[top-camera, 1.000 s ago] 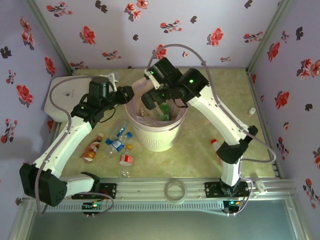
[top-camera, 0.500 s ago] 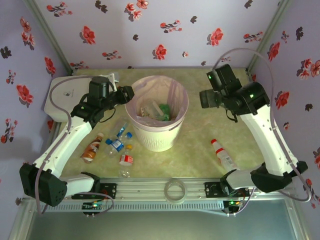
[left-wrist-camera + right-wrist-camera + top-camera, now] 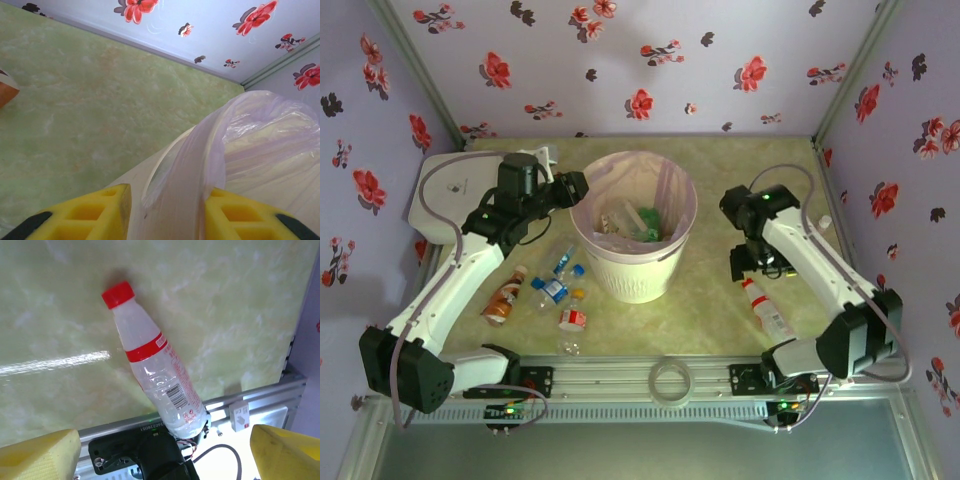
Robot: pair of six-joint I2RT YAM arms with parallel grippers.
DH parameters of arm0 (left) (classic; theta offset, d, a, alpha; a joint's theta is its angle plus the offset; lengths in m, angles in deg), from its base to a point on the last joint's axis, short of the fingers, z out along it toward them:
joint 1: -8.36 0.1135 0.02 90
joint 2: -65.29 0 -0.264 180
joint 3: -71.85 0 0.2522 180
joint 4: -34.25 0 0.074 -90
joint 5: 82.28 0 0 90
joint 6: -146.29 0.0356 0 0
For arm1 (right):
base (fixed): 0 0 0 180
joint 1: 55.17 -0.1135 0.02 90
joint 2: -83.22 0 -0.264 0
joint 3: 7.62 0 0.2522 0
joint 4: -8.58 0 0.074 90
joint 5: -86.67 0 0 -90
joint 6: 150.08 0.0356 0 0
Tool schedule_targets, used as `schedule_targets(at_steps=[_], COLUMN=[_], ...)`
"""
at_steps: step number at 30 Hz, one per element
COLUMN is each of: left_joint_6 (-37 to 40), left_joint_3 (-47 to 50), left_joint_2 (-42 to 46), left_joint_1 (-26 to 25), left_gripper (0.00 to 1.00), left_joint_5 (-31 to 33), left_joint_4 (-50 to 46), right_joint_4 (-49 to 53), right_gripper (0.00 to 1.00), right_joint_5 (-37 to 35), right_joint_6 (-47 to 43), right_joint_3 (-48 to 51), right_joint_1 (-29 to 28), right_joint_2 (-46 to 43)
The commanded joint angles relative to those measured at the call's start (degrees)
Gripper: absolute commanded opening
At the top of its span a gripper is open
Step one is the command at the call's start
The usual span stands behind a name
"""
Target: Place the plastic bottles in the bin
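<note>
Right fingers (image 3: 40,452) hang spread and empty over a red-capped bottle (image 3: 155,375) lying on the bench (image 3: 225,300), near right. Several loose bottles (image 3: 555,295) lie near left, so I'd say plenty is left to do. Farther back, left fingers (image 3: 95,212) clench the bin (image 3: 632,280) by its rim and liner. A few dropped bottles (image 3: 638,222) already lie inside.

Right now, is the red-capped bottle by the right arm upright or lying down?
Lying down: the red-capped bottle rests flat on the table, its whole side visible below the open right claw.
</note>
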Motion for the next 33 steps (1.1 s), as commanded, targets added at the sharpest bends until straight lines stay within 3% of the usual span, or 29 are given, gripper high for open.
schedule_targets(at_steps=[1, 11, 22, 33], left_joint_6=[-0.62, -1.27, -1.32, -1.08], left_joint_3=[2.01, 2.33, 2.38, 2.49], left_joint_2=[-0.32, -0.96, 0.78, 0.7], left_joint_1=[0.63, 0.68, 1.13, 1.35], left_gripper=[0.39, 0.39, 0.39, 0.38], left_joint_5=[0.84, 0.41, 0.39, 0.4], left_joint_4=[0.15, 1.53, 2.36, 1.57], right_joint_4=[-2.55, -15.03, -22.77, -25.03], right_gripper=[0.9, 0.89, 0.84, 0.61], right_joint_5=[1.25, 8.3, 6.94, 6.44], right_joint_6=[0.69, -3.98, -1.18, -1.89], right_joint_3=[3.63, 10.89, 14.78, 13.58], right_joint_1=[0.18, 1.92, 8.73, 8.73], right_joint_2=[2.23, 11.77, 21.2, 22.0])
